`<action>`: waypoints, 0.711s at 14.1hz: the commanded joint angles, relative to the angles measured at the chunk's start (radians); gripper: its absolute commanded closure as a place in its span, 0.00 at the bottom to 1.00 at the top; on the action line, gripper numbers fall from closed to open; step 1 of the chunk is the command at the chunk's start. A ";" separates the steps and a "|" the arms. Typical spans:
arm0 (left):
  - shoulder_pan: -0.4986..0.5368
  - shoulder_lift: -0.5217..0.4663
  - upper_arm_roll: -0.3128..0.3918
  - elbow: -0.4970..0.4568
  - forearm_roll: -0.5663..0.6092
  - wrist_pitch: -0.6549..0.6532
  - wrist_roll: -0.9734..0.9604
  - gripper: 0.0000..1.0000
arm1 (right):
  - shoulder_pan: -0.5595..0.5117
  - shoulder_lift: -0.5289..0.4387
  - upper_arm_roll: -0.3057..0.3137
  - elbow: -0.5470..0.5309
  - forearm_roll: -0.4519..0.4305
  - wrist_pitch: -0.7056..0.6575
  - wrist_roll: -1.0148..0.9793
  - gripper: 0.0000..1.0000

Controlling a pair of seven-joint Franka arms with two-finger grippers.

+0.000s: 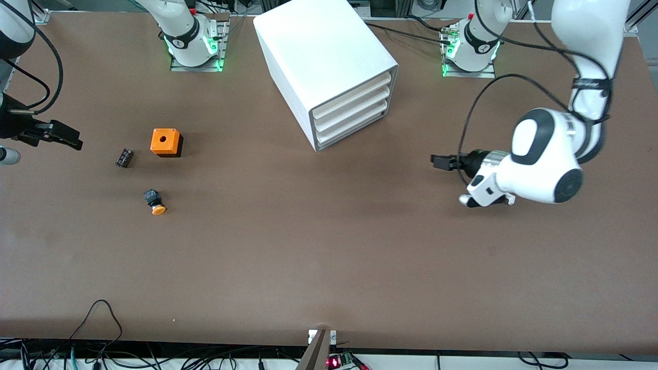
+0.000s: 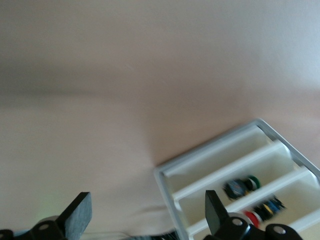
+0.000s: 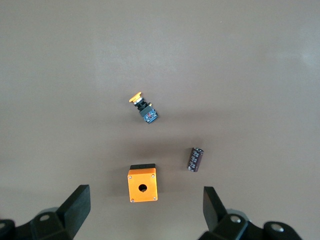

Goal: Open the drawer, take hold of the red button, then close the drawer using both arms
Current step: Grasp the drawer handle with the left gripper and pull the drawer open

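Observation:
The white cabinet [image 1: 318, 46] stands at the table's middle, near the robots' bases. Its three cream-white drawers [image 1: 352, 110] are all shut and face the left arm's end. My left gripper [image 1: 441, 162] is open and empty, over the table in front of the drawers, apart from them. In the left wrist view its fingers [image 2: 80, 215] frame bare table beside the cabinet [image 2: 165, 175]. Small parts show through the drawer fronts, one with a red cap [image 2: 252, 216]. My right gripper [image 1: 72, 140] is open and empty at the right arm's end, with its fingers [image 3: 77, 207] spread over the table.
An orange cube with a hole [image 1: 166, 142] sits toward the right arm's end. A black cylinder [image 1: 124, 157] lies beside it, and an orange-capped button [image 1: 155, 202] lies nearer the camera. All three show in the right wrist view: the cube [image 3: 142, 183], the cylinder [image 3: 195, 159] and the button [image 3: 144, 109].

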 commanded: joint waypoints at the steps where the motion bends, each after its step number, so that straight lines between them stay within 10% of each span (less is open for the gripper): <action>1: 0.006 -0.038 -0.049 -0.147 -0.194 0.040 0.072 0.00 | -0.008 -0.013 0.003 -0.016 0.018 0.006 -0.013 0.00; 10: 0.006 -0.083 -0.295 -0.369 -0.391 0.231 0.379 0.00 | -0.008 -0.013 0.003 -0.013 0.017 -0.023 -0.003 0.00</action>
